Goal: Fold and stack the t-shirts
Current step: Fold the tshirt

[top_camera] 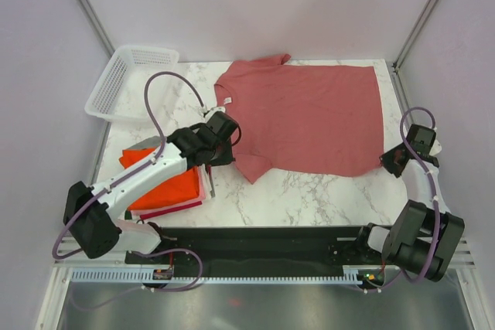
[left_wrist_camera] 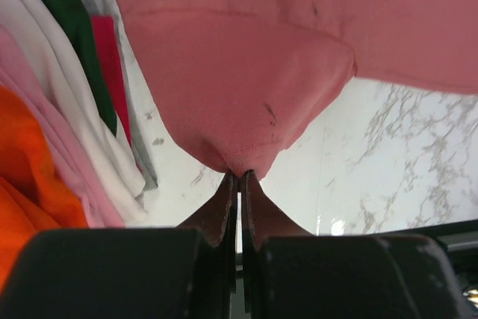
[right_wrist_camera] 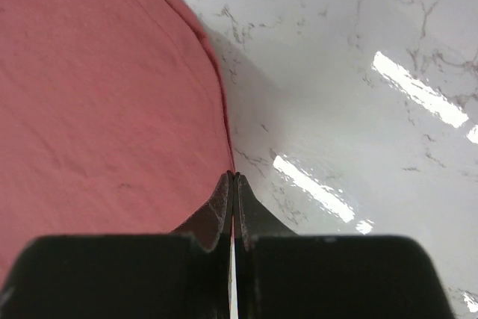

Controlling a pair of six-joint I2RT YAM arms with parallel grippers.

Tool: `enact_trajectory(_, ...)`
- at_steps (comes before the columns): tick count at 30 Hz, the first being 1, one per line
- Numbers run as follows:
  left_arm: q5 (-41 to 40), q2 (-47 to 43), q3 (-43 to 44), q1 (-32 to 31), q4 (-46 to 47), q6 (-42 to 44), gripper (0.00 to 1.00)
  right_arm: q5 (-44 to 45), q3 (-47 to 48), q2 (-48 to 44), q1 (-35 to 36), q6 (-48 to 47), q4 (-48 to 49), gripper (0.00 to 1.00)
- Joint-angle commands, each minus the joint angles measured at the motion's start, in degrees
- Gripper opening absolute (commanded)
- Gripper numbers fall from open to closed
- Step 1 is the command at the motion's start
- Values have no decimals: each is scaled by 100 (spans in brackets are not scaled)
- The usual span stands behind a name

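Top external view: pinkish-red t-shirt (top_camera: 309, 117) lies spread flat on the marble table (top_camera: 309, 202), collar toward the left, hem toward the right. Left gripper (top_camera: 222, 130) sits at the near sleeve (top_camera: 251, 166). Right gripper (top_camera: 390, 161) sits at the near hem corner.

Left wrist view: jaws closed tight, pinching the tip of the sleeve; cloth bunches into a point at the fingertips.

Right wrist view: jaws closed, the hem edge running straight into the tips and apparently pinched there; a shadow lies on the marble beside that edge.

Folded stack of t-shirts (top_camera: 166, 187) rests on the table's left side, partly under the left arm, bright orange-red on top, with pink, white, green and red layers showing at its edge. White mesh basket (top_camera: 128, 79) stands at the far left corner, apart from the shirt.
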Motion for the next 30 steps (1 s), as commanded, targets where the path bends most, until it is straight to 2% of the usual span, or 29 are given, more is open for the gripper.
enact_trajectory(1,-3,312,603,336,-30,386,2,-49,541,260,-16,200,54,0)
enact_trajectory(5,322,743,1025,671,-30,518,2,-356,955,630,-16,358,54,0)
enact_trajectory(14,349,1640,2097,1181,-108,711,2,-409,1877,1552,-16,719,71,0)
enact_trajectory(22,463,2597,3398,1655,-328,992,2,-392,2537,2344,27,930,106,0)
enact_trajectory(30,393,3416,4681,1867,-530,1186,2,-348,3011,3020,203,1158,247,0)
